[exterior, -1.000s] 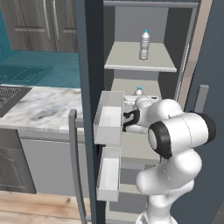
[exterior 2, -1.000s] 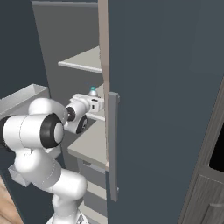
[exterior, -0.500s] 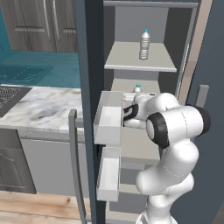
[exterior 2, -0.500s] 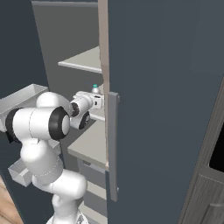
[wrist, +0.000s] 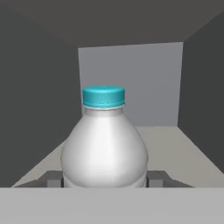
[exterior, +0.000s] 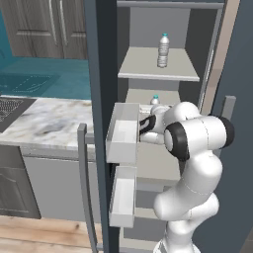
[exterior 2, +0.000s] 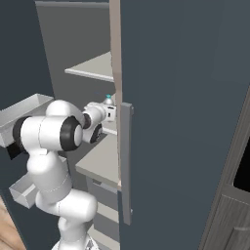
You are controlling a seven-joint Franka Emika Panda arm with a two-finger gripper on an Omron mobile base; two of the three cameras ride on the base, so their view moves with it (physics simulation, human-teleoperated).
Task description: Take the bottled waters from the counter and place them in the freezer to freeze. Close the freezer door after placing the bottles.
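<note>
We note two bottled waters. The first bottle (exterior: 163, 50) stands upright on the upper shelf (exterior: 159, 71) of the freezer (exterior: 163, 29), clear and ribbed with a light blue cap, alone near the middle of that shelf. The second bottle (wrist: 104, 148) sits one shelf lower in the freezer; in the hand view it rises upright and close, a rounded pale translucent shoulder under a teal-blue screw cap, with the grey back wall of the freezer behind it and the pale lower shelf (wrist: 175, 148) stretching away beneath. From the left base view we see just its cap (exterior: 155, 99) above the robot's wrist, and from the right base view the same cap (exterior 2: 109, 99) shows beside the hand. The gripper (wrist: 104, 178) reaches into the freezer at this lower shelf, its fingers (wrist: 52, 179) set on either side of the bottle's body and pressed against it, so we read it as clamped on the second bottle, jaws partly closed to the bottle's width. The freezer door (exterior: 101, 99) stands swung open left of the freezer, white bins (exterior: 123, 141) on its inner face. The desk (exterior: 44, 121), marbled, lies left of the freezer door.
</note>
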